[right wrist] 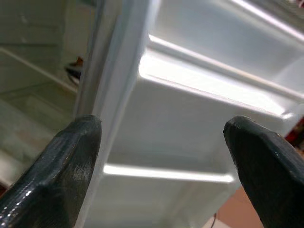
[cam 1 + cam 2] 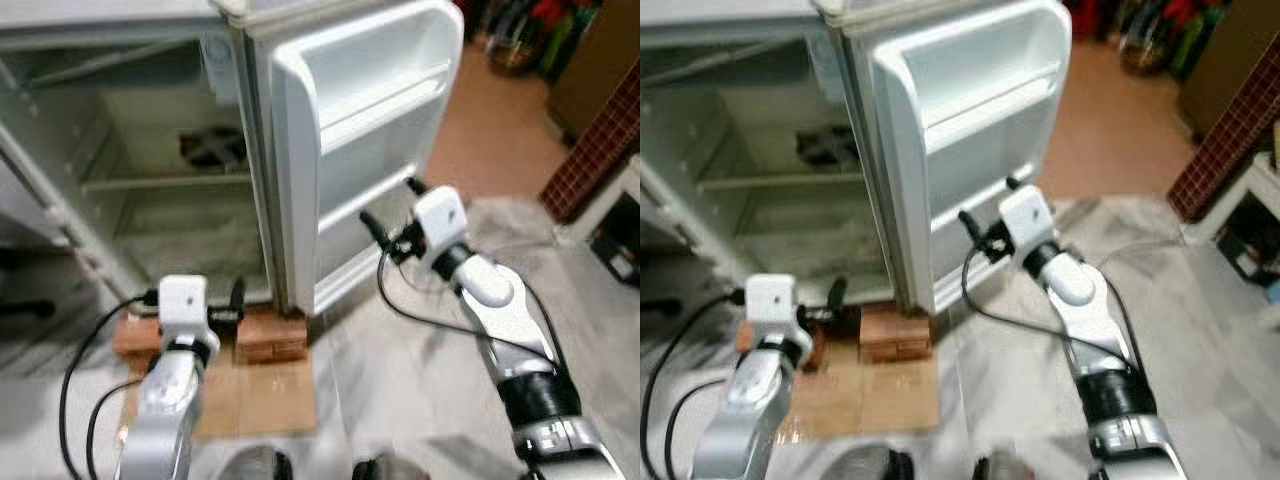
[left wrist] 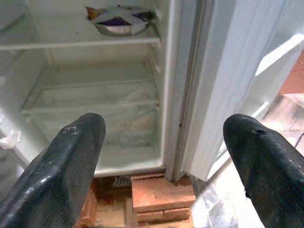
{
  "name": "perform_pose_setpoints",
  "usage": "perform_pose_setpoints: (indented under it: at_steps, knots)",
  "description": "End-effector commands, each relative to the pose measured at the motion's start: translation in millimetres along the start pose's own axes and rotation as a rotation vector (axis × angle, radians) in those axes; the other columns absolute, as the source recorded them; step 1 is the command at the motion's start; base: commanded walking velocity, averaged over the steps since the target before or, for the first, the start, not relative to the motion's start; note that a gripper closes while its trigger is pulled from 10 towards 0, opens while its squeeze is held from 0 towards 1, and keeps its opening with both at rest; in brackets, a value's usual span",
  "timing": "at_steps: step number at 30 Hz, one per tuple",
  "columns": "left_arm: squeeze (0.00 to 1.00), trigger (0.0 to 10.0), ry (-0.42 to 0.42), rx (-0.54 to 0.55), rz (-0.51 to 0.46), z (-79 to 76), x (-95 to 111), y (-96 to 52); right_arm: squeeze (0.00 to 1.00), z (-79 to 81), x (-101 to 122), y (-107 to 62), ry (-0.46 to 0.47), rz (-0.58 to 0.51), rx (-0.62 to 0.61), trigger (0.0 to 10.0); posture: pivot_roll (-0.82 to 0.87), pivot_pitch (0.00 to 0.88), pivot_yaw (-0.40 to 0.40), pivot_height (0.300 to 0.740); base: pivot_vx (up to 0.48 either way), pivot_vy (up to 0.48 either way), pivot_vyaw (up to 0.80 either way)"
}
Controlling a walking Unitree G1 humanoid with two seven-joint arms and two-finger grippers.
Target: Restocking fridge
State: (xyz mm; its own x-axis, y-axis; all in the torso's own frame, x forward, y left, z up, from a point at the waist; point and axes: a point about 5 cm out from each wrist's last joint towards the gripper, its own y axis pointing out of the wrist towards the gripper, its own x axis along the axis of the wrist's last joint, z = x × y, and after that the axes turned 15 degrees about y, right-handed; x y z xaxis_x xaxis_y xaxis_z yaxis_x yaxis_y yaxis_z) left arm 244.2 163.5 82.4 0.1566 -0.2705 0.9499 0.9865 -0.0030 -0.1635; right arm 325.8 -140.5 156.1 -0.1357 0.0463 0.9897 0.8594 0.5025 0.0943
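The room has a pale marbled floor (image 2: 400, 390) near the robot that gives way to a reddish-brown floor (image 2: 490, 130) farther back, with a dark brick-patterned wall (image 2: 600, 140) on the right and blurred, colourful clutter at the far end.

The fridge (image 2: 130, 130) stands wide open in front of the robot, its white cabinet raised on red bricks (image 2: 272, 335) with flat cardboard (image 2: 255, 395) laid on the floor before them. Its door (image 2: 360, 130) is swung out to the right, showing three moulded door racks with nothing in them. Inside, the shelves are almost bare; a covered bowl (image 3: 118, 21) sits on an upper shelf towards the hinge side, and a clear drawer sits at the bottom.

The right arm reaches forward and up, and the right pincer (image 2: 385, 205) hovers just beside the lower door racks, its two black fingers (image 1: 61, 175) spread apart and holding nothing. The left arm is held low, with the left pincer (image 3: 161, 171) in front of the cabinet's bottom edge above the bricks, its fingers likewise spread wide and empty. Black cables (image 2: 85, 370) loop down from both wrists.
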Motion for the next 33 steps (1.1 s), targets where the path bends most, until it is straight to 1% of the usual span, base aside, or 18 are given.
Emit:
perform_pose_setpoints:
  at_steps: [1, 4, 6, 11, 13, 18, 22, 28, 33]
  knots:
    - [0.0, 10.0, 0.001, -0.002, -0.024, 2.9, 2.6, -0.9, 0.0, 3.4, 3.9, -0.5, -0.031, -0.024, 0.03, 10.0, 0.05, 0.116, 0.003, 0.74, 0.0, 0.0, 0.0]
    - [0.0, 10.0, -0.003, -0.006, -0.036, 3.4, 4.0, -1.4, 0.0, 5.5, 4.0, -2.1, -0.051, -0.037, 0.041, 10.0, 0.05, 0.115, 0.004, 0.74, 0.0, 0.0, 0.0]
    - [0.0, 10.0, -0.004, -0.008, -0.042, 3.5, 4.5, -1.3, 0.0, 6.1, 4.4, -2.3, -0.055, -0.042, 0.043, 10.0, 0.04, 0.114, 0.007, 0.74, 0.289, 0.0, 0.0]
    - [0.0, 10.0, -0.002, -0.014, -0.051, 3.4, 6.0, -0.7, 0.0, 8.6, 10.3, -1.3, -0.092, -0.075, 0.056, 10.0, 0.04, 0.114, 0.009, 0.74, 0.354, 0.0, 0.75]
    - [0.0, 10.0, -0.002, -0.017, -0.054, 3.5, 6.1, -0.3, 0.0, 7.8, 16.2, -0.2, -0.123, -0.102, 0.059, 10.0, 0.04, 0.115, 0.009, 0.74, 0.352, 0.0, 0.77]
    - [0.0, 10.0, -0.004, -0.015, -0.057, 3.3, 6.4, 0.3, 0.0, 5.4, 19.2, 0.4, -0.137, -0.114, 0.053, 10.0, 0.04, 0.115, 0.007, 0.74, 0.358, 0.0, 0.66]
    - [0.0, 10.0, -0.004, -0.014, -0.058, 2.6, 6.6, 0.6, 0.0, 3.2, 19.0, 0.0, -0.136, -0.116, 0.041, 10.0, 0.04, 0.115, 0.005, 0.74, 0.365, 0.0, 0.0]
    - [0.0, 10.0, -0.004, -0.013, -0.053, 2.4, 5.9, 0.8, 0.0, 4.3, 20.0, -0.7, -0.143, -0.126, 0.042, 10.0, 0.04, 0.114, 0.006, 0.74, 0.324, 0.0, 0.0]
    - [0.0, 10.0, -0.007, -0.008, -0.06, 1.8, 6.5, 0.9, 0.0, 0.1, 28.1, -0.9, -0.17, -0.164, 0.017, 10.0, 0.04, 0.114, 0.006, 0.74, 0.0, 0.0, 0.0]
